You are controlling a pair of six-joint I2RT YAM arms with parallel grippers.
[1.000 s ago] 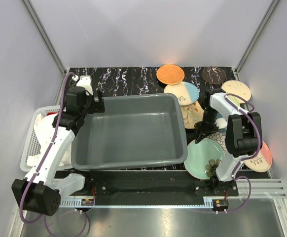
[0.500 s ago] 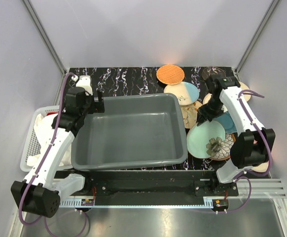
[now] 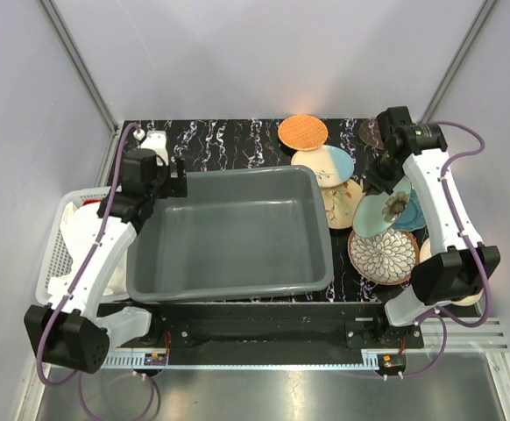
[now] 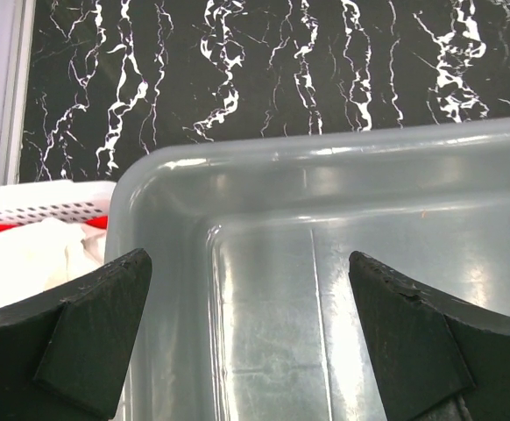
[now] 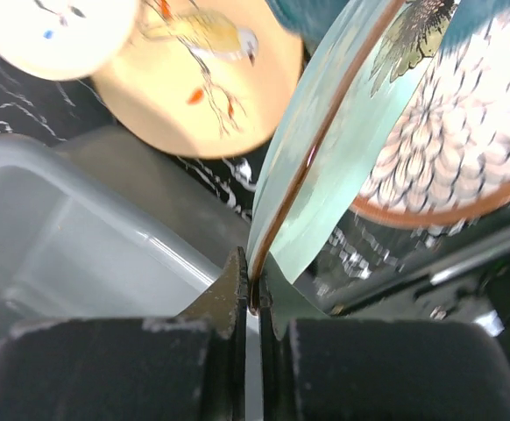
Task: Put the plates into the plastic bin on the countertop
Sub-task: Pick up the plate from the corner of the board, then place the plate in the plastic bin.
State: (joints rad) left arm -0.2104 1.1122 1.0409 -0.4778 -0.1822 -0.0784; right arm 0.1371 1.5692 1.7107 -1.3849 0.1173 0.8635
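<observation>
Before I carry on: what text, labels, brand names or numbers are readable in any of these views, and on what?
None can be read.
The plastic bin, the teal plate gripped by the right end effector and the countertop show only patterns or bare surface.
The small fittings at the near edge are too small to tell.

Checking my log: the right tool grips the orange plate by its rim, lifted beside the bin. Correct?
No, not the orange plate: that lies on the countertop. The right tool grips the teal plate by its rim, lifted beside the bin, as the right wrist view shows.
</observation>
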